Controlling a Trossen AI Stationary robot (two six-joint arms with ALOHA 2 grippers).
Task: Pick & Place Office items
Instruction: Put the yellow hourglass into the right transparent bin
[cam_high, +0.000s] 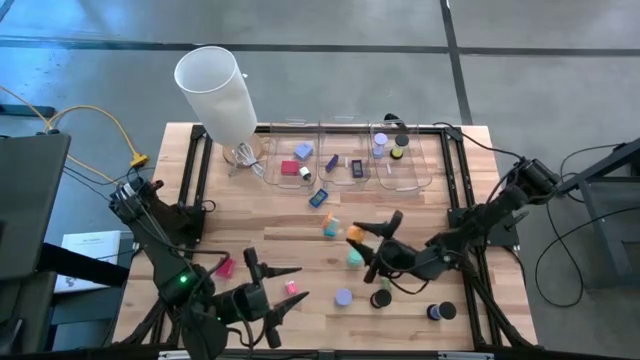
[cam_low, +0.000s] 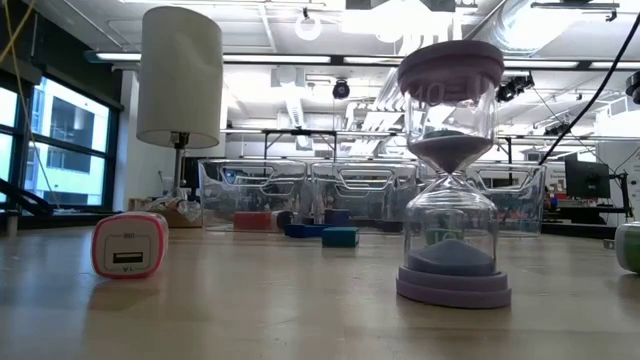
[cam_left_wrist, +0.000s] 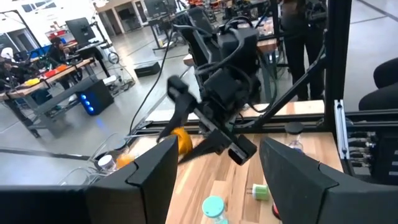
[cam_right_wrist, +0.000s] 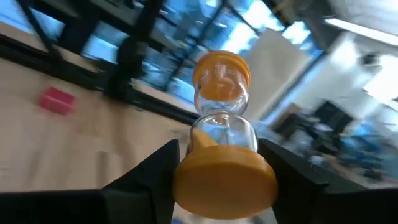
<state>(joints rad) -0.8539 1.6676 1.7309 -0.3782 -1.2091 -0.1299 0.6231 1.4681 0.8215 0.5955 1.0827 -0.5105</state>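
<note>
Nearest the low camera, right of centre, stands a lavender hourglass (cam_low: 452, 175) on the table (cam_high: 250, 225); its cap carries a raised mark that may read "10", not certain. At lower left of that view sits a pink block (cam_low: 128, 245), its face print too small to read. In the high view the left gripper (cam_left_wrist: 217, 149) waits at bottom centre-left, jaws apart with nothing between them. Right of centre, the right gripper (cam_right_wrist: 219, 152) is clamped on the base of an orange hourglass (cam_right_wrist: 221, 74), which the left wrist view shows clear of the tabletop. Other office items lie scattered at mid-table around that gripper, and more rest in the bins (cam_high: 345, 160) along the top edge, right of the white cylinder (cam_high: 215, 90). Judgement: the hourglass is light and stiff, but its clear bulbs look fragile and slick, and the waist is the weak point. The broad cap or base is the proper hold, as taken here. Moderate squeeze is advised, since it could tip when set down.
</note>
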